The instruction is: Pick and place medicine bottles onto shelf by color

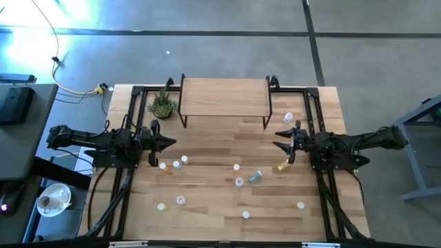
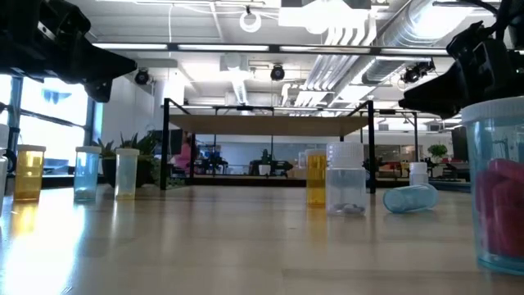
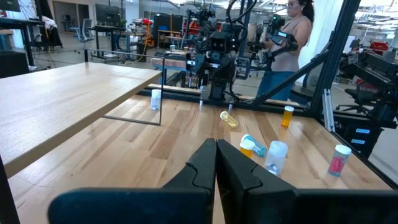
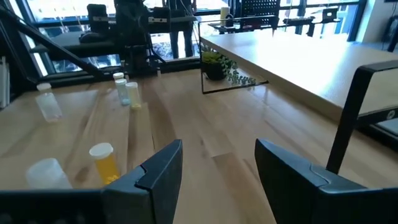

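Observation:
Several small white-capped medicine bottles stand or lie scattered on the plank table. Three stand together (image 1: 176, 164) near my left gripper, a yellow one (image 1: 282, 166) and a teal one (image 1: 255, 176) lie on their sides, and one (image 1: 288, 118) stands by the shelf's right legs. The shelf (image 1: 224, 96), with a light wood top on black legs, stands at the table's far middle with nothing on its top. My left gripper (image 1: 172, 142) (image 3: 216, 149) is shut and empty, above the table's left side. My right gripper (image 1: 277, 139) (image 4: 217, 155) is open and empty, above the right side.
A small green potted plant (image 1: 162, 105) stands left of the shelf. More bottles stand near the table's near edge (image 1: 180, 200) (image 1: 245, 215) (image 1: 300, 204). Black frame rails run along both table sides (image 1: 131, 124). A person (image 3: 292, 43) stands beyond the table's right side.

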Tool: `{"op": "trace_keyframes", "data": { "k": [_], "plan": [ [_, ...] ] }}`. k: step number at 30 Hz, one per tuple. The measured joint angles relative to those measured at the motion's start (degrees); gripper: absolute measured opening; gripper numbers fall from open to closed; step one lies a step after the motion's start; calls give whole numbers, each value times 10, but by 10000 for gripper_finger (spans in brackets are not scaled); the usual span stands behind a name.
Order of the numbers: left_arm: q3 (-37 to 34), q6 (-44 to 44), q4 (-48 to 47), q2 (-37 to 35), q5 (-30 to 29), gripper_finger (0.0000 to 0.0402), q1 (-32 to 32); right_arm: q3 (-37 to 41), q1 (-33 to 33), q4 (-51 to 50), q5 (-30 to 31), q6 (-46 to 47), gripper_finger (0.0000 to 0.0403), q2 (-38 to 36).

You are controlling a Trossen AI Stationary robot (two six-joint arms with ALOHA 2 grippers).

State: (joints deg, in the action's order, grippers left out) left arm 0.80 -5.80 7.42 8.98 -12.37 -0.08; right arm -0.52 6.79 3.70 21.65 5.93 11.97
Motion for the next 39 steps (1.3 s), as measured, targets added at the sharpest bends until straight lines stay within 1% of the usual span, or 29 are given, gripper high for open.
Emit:
{"op": "trace_keyframes", "data": {
  "k": [23, 29, 39],
  "plan": [
    [0, 0, 0, 0, 0, 1, 0, 0, 0, 0, -3, 1, 193, 0],
    [0, 0, 1, 0, 0, 1, 0, 0, 0, 1, 20, 1, 193, 0],
    [0, 10, 1, 0, -1, 1, 0, 0, 0, 2, 21, 1, 193, 0]
  ]
}}
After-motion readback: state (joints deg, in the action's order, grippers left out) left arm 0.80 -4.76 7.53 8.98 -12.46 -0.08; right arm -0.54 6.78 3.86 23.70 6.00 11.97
